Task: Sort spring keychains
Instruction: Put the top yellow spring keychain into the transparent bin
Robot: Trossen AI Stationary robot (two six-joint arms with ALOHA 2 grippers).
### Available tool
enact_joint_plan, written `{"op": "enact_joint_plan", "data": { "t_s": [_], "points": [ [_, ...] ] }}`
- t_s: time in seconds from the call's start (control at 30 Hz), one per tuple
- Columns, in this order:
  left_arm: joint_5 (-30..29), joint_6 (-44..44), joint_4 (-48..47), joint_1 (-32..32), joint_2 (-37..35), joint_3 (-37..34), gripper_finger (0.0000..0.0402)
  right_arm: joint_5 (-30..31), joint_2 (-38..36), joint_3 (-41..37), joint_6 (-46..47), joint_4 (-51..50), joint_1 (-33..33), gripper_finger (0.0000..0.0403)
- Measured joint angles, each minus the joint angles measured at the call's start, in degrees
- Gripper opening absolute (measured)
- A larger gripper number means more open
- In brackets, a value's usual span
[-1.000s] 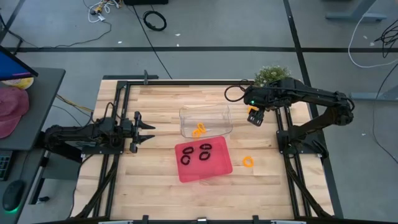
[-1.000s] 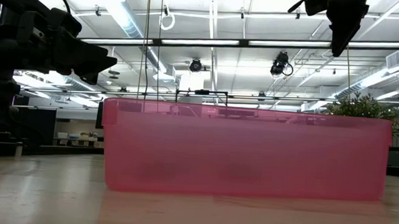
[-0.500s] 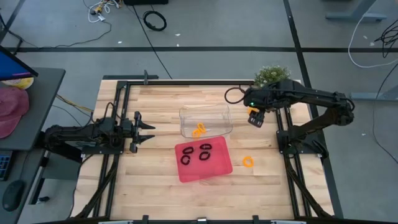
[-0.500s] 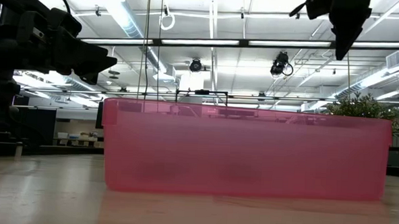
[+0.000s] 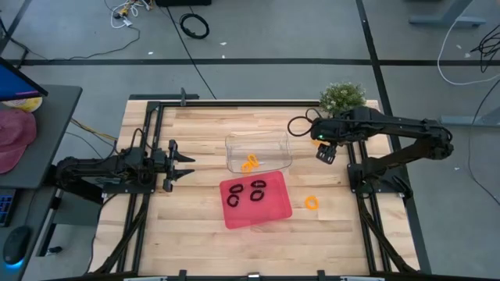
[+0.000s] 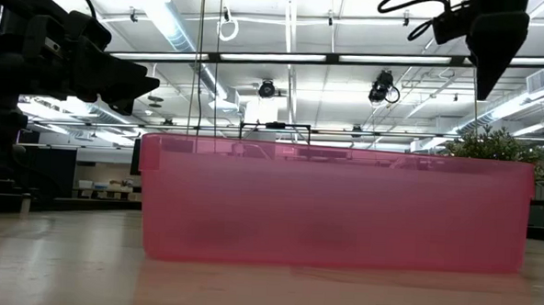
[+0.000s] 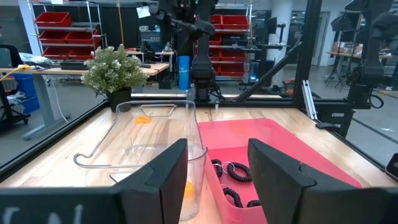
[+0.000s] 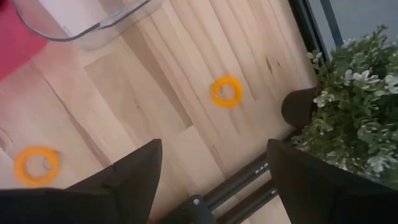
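Note:
Four black spring keychains (image 5: 257, 194) lie in the red tray (image 5: 275, 211) near the table's middle. Behind it, orange ones (image 5: 250, 162) lie in the clear tray (image 5: 280, 142). Two more orange keychains lie on the bare wood: one (image 8: 226, 91) near the plant, below my right gripper, and one (image 5: 312, 203) right of the red tray. My right gripper (image 5: 325, 152) hangs open high above the table's far right part, pointing steeply down, with nothing between its fingers (image 8: 143, 168). At the table's left edge my left gripper (image 5: 186, 160) waits open and level, facing both trays (image 7: 217, 149).
A potted plant (image 5: 342, 95) stands at the table's far right corner, close to my right arm. Black frame rails (image 5: 355, 168) run along both sides of the table. In the low view the red tray's wall (image 6: 334, 206) hides what lies behind it.
My right gripper has sunk a little and shifted toward the table's right edge, still open and pointing steeply down. The keychains and both trays lie as before.

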Motion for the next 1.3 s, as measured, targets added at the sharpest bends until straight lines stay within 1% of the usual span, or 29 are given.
{"op": "enact_joint_plan", "data": {
  "t_s": [0.2,0.67,0.97,1.3],
  "points": [
    [0.0,0.0,0.0,0.0,0.0,0.0,0.0172,-0.8,-1.7,-1.2,0.3,1.1,0.0,0.0291],
    [0.0,0.0,0.0,0.0,0.0,0.0,0.0172,-1.5,-1.8,-1.2,2.6,1.2,-0.8,0.0291],
    [0.0,0.0,0.0,0.0,0.0,0.0,0.0172,-6.6,-1.8,-1.2,-2.2,4.1,-2.2,0.0291],
    [0.0,0.0,0.0,0.0,0.0,0.0,0.0172,-7.2,-1.8,-1.2,-2.4,4.7,-2.2,0.0291]
  ]
}}
